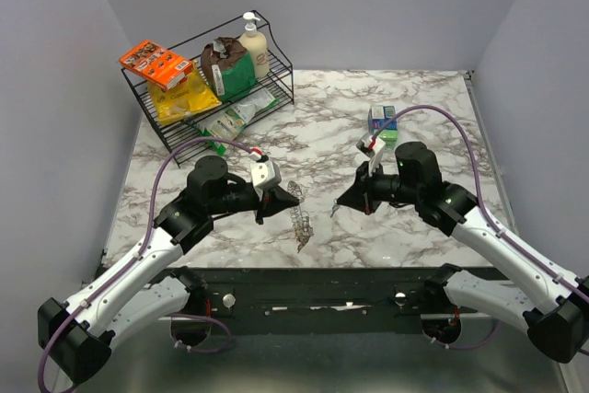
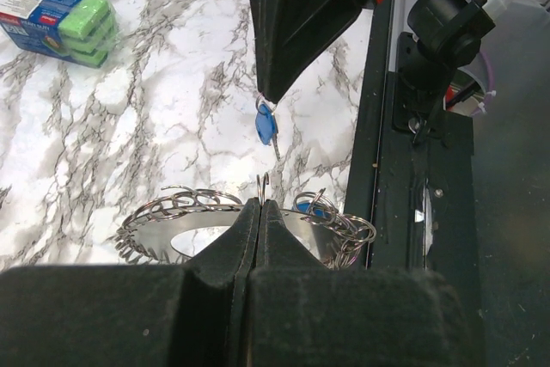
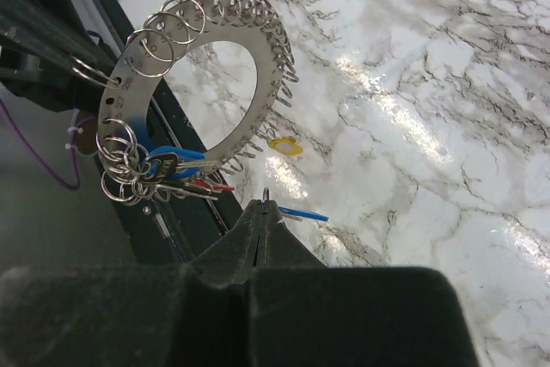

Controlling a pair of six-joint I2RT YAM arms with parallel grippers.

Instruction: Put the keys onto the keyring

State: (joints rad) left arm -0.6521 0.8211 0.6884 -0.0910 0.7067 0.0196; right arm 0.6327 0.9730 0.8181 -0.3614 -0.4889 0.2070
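Observation:
My left gripper [image 1: 276,202] is shut on one small ring at the edge of the keyring [image 1: 298,216] and holds it above the table near the front edge. The keyring is a flat silvery loop fringed with small wire rings in the left wrist view [image 2: 163,229] and the right wrist view [image 3: 193,83]. A bunch of keys hangs from it, one blue-headed [image 3: 159,162] and one red-headed [image 3: 216,186]. My right gripper [image 1: 339,203] is shut on the small ring of a blue key [image 2: 266,126], just right of the keyring. A yellow key head [image 3: 285,146] shows on the marble beyond.
A blue and green sponge pack [image 1: 383,121] lies at the back right. A black wire rack [image 1: 212,89] with boxes, bags and a soap bottle stands at the back left. The black front rail [image 1: 350,287] runs just under the grippers.

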